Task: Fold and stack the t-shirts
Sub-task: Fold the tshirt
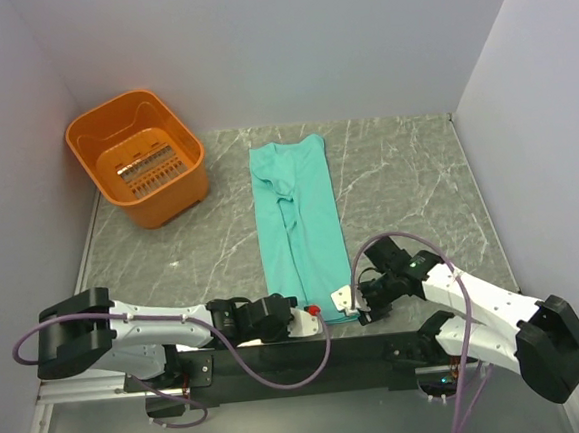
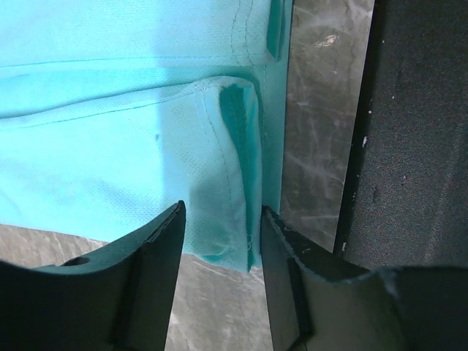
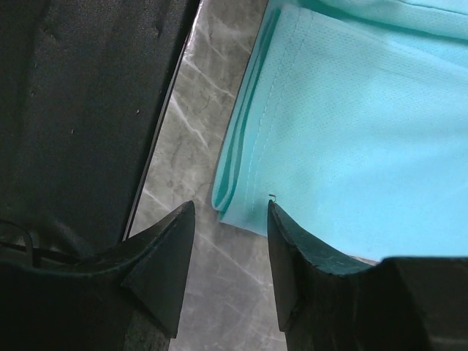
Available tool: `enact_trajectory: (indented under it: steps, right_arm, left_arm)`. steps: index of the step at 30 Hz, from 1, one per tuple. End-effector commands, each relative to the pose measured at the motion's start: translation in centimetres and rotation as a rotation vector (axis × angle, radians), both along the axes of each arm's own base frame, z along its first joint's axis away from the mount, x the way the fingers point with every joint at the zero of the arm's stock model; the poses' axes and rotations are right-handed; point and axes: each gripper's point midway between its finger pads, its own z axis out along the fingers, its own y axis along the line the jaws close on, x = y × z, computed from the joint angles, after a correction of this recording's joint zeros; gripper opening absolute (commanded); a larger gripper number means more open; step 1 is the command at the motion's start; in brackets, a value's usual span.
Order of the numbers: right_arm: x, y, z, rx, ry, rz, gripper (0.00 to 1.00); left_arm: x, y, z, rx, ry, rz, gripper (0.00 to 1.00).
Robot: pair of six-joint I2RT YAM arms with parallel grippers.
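While the teal t-shirt (image 1: 295,216) lies flat on the grey marbled table (image 1: 408,187), we place it by the orange basket (image 1: 168,201): it sits to the right of the basket and apart from it, already folded into a long narrow strip. Its far end is about level with the basket, and its near end reaches well past the basket toward the arm bases. That long axis, running from the back wall to the bases, is what we judge the next move depends on, since both arms work the short hem farthest from the basket. The left gripper (image 2: 221,212) straddles the corner of that hem on the basket's side, jaws partly narrowed with the doubled cloth edge in the gap, and we see no firm pinch. The right gripper (image 3: 230,205) stands at the other corner, on the side away from the basket, jaws likewise part open, with the layered corner lying just ahead of the gap. Neither arm is clearly nearer, as each has its own corner. We expect a lift of the hem toward the basket-level end. We can read no label, brand or writing in any view.
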Motion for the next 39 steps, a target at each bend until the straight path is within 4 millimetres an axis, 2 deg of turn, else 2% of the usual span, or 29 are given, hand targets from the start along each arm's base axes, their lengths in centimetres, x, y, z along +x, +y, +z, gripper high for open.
enact_trajectory:
  steps: [1,8,12,16,20,24,29,32,34,36,38,39]
  right_arm:
    - [0.0,0.3,-0.1,0.02,-0.015,0.015,0.52]
    - [0.3,0.6,-1.2,-0.012,-0.032,0.007,0.52]
    - [0.4,0.8,-1.2,-0.019,-0.029,-0.005,0.51]
    - [0.4,0.9,-1.3,-0.023,-0.026,-0.01,0.49]
    - [0.5,0.9,-1.3,-0.026,-0.021,-0.02,0.47]
    - [0.6,0.9,-1.3,-0.026,-0.019,-0.029,0.45]
    - [0.7,0.9,-1.4,-0.031,-0.016,-0.038,0.38]
    - [0.7,1.0,-1.3,-0.03,-0.014,-0.045,0.32]
    - [0.8,1.0,-1.3,-0.031,-0.012,-0.055,0.27]
    - [0.7,0.9,-1.3,-0.033,-0.007,-0.06,0.21]
    - [0.7,1.0,-1.2,-0.027,0.0,-0.064,0.15]
    - [0.6,1.0,-1.1,-0.023,0.005,-0.068,0.12]
  left_arm:
    - [-0.3,0.6,-0.4,0.012,0.005,-0.002,0.51]
    - [-0.8,0.6,-1.3,0.051,0.027,-0.037,0.49]
    - [-1.2,0.5,-1.0,0.042,0.033,-0.06,0.62]
    - [-1.7,0.2,0.3,-0.008,0.037,-0.09,0.66]
    - [-2.4,0.5,0.3,0.007,0.064,-0.117,0.66]
    - [-2.9,0.9,-0.3,0.032,0.081,-0.141,0.66]
    - [-2.5,1.8,-2.4,0.115,0.079,-0.122,0.63]
    - [-2.2,2.6,-4.0,0.179,0.074,-0.103,0.53]
    - [-2.2,2.7,-4.8,0.209,0.078,-0.1,0.35]
    - [-2.0,2.7,-4.9,0.215,0.073,-0.096,0.21]
    - [-1.7,2.6,-4.7,0.209,0.06,-0.088,0.12]
    - [-1.6,2.6,-4.5,0.202,0.053,-0.084,0.02]
